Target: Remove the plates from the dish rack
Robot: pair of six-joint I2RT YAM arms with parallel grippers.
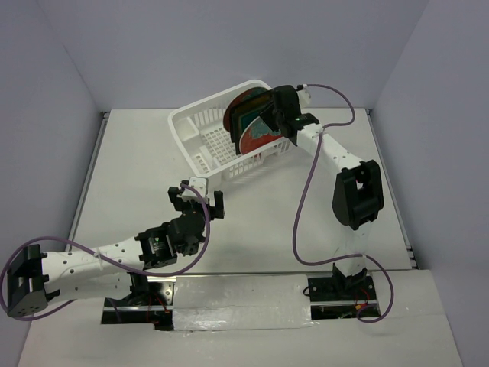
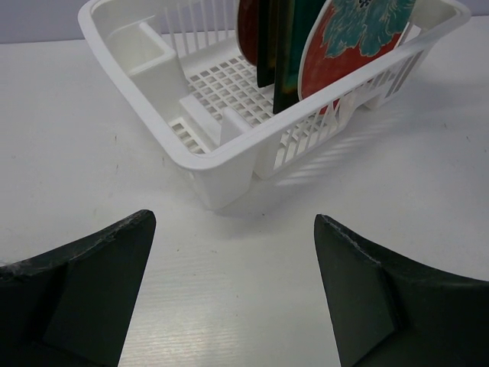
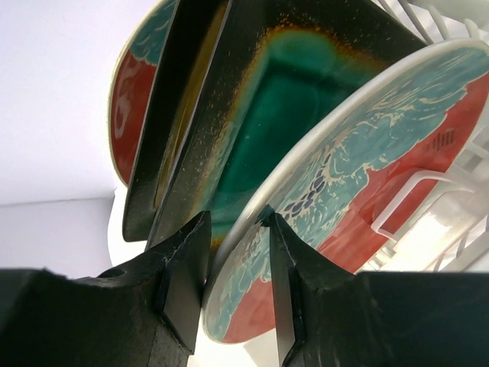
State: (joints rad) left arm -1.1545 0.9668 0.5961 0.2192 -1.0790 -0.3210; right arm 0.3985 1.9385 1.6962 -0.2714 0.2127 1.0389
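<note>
Right gripper point(image 3: 237, 222), clenched on the rim of the nearest round plate point(image 3: 382, 153), the plate's lower edge lost behind its fingers. Just beyond stood the teal square plate point(image 3: 298, 99), then the amber square plate point(image 3: 191, 107), seen only as a sliver, and the far round plate point(image 3: 130, 99), mostly hidden, all upright in the dish rack point(image 2: 229, 164). Left gripper point(image 2: 233, 222), released, hung over the white table point(image 1: 252, 229), rack ahead and apart; pale lilac-grey walls point(image 1: 229, 46) behind
</note>
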